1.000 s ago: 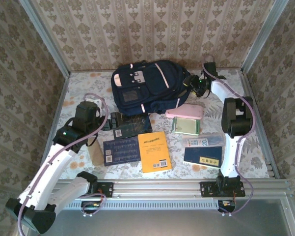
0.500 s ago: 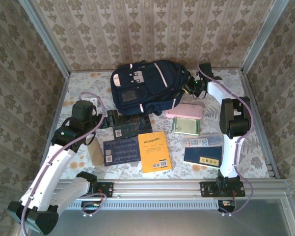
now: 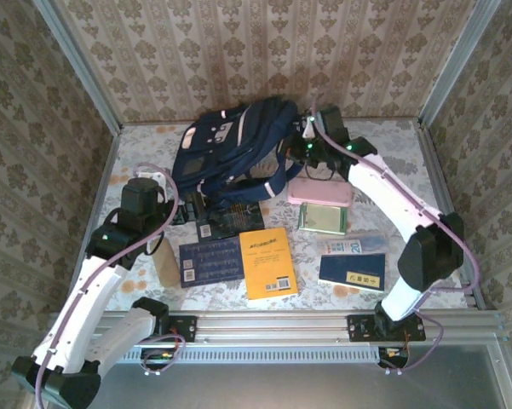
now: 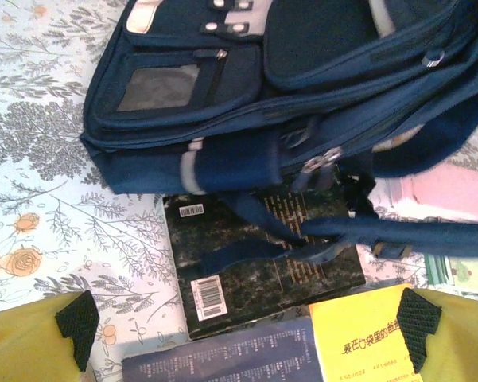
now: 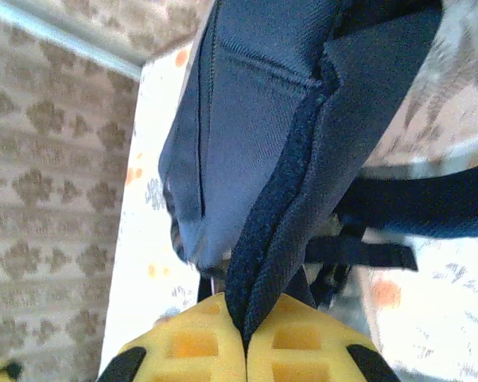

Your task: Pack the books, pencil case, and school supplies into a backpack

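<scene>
Backpack (image 3: 226,149) has tipped leftward, pinched by right gripper (image 5: 245,338); left gripper (image 4: 245,318) wide.

It looks like a robotics lab cell dressed up as a home corner. Damask wallpaper panels (image 3: 273,51) sit in bare aluminium posts (image 3: 81,68), a flowered tablecloth (image 3: 145,145) covers the bench, and the left arm (image 3: 89,290) and right arm (image 3: 383,183) are bolted to an aluminium rail (image 3: 273,328).

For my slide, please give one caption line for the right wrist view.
Right gripper, shut, pinches a dark padded strip of the navy backpack between its yellow fingers.
</scene>
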